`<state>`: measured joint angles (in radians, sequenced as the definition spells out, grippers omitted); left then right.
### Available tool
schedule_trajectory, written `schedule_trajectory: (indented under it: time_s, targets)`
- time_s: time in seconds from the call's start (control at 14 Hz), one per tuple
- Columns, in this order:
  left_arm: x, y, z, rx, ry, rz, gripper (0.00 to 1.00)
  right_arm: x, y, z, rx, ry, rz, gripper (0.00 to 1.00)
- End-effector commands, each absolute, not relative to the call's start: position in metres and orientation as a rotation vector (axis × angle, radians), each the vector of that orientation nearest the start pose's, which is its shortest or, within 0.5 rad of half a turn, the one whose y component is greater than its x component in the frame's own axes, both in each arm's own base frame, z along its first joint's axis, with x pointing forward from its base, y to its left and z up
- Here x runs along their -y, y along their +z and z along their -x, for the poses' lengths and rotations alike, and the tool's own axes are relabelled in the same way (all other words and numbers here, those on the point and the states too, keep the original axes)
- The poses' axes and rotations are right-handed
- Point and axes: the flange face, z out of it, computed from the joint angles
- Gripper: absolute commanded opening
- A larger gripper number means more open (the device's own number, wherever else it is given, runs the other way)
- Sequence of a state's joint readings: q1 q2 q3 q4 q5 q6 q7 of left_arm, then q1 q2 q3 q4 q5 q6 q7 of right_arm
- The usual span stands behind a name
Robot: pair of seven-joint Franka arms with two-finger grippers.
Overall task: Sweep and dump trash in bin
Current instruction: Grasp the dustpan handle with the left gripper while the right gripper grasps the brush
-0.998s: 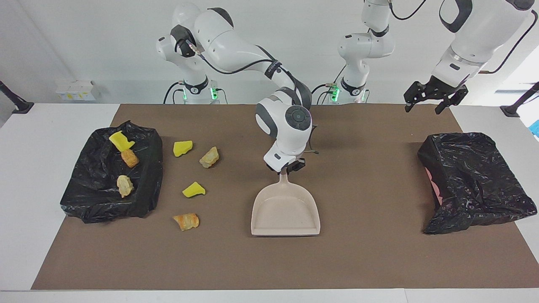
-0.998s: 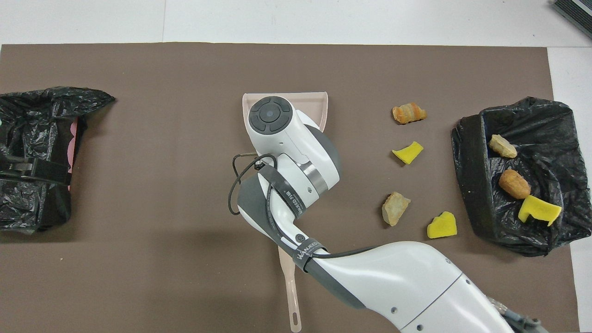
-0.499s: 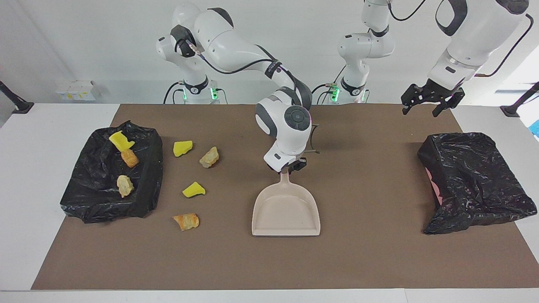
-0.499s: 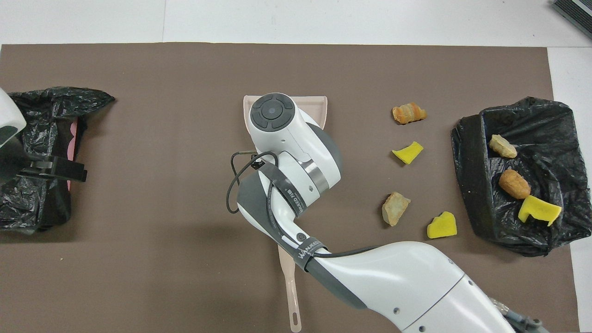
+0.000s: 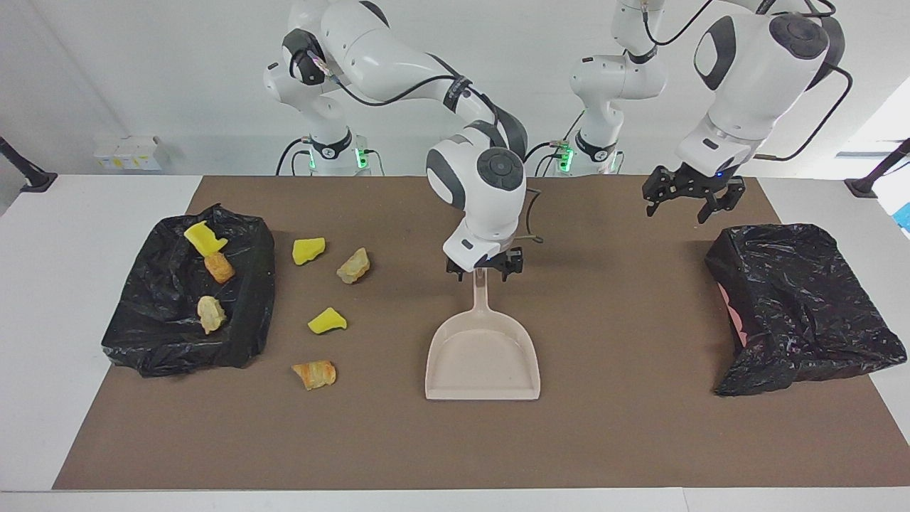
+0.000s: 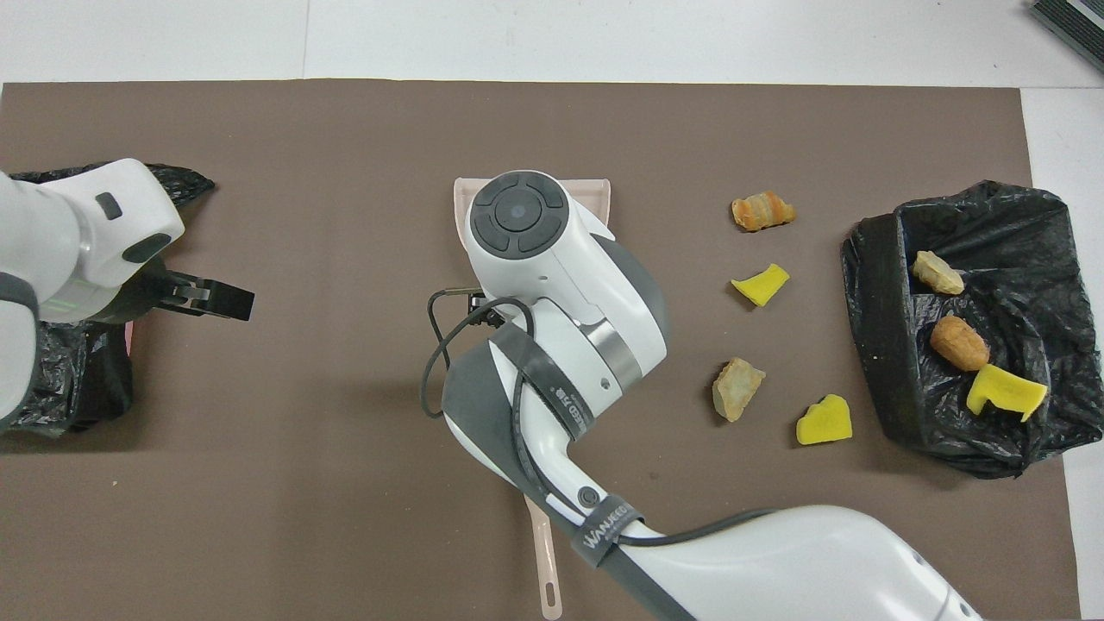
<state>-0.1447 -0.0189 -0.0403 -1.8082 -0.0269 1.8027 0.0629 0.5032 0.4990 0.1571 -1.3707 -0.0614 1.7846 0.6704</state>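
The beige dustpan [image 5: 482, 355] lies flat on the brown mat in the middle, its handle [image 6: 545, 569] pointing toward the robots. My right gripper [image 5: 483, 268] hangs open just over the handle's end, its fingers apart on either side of it. Loose trash lies on the mat toward the right arm's end: two yellow chunks [image 5: 308, 250] [image 5: 327, 321], a tan piece [image 5: 353, 265] and an orange piece [image 5: 314, 374]. The black-lined bin [image 5: 249, 284] beside them holds three more lumps [image 6: 959, 342]. My left gripper [image 5: 682, 205] is open in the air over the mat.
A second black bag-covered bin [image 5: 796, 306] sits at the left arm's end of the mat, with a bit of pink showing at its side. White table borders the mat [image 5: 625, 441] on three sides.
The right gripper has opened off the dustpan handle and risen a little. The left arm has swung in from the table's end toward the middle. The dustpan stayed put.
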Motion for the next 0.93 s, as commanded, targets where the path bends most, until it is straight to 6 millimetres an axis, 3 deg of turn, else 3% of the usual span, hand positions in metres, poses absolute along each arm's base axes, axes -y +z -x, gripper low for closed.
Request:
schedule_trajectory:
  time_s: [0.0,0.14,0.43,0.57,0.86]
  targets:
    - [0.137,0.515,-0.559,-0.362,-0.038,3.136,1.00,-0.376,0.450,-0.510,-0.014,0.145,3.185,1.00]
    - [0.169,0.497,-0.563,-0.345,-0.062,3.146,1.00,-0.385,0.451,-0.474,0.043,0.208,3.181,1.00]
    - [0.229,0.457,-0.569,-0.306,-0.094,3.169,1.00,-0.382,0.417,-0.385,0.120,0.234,3.162,1.00]
    - [0.260,0.448,-0.563,-0.266,-0.122,3.183,1.00,-0.374,0.399,-0.352,0.120,0.219,3.126,1.00]
    - [0.324,0.427,-0.547,-0.143,-0.139,3.211,1.00,-0.397,0.363,-0.302,0.134,0.317,3.153,1.00]
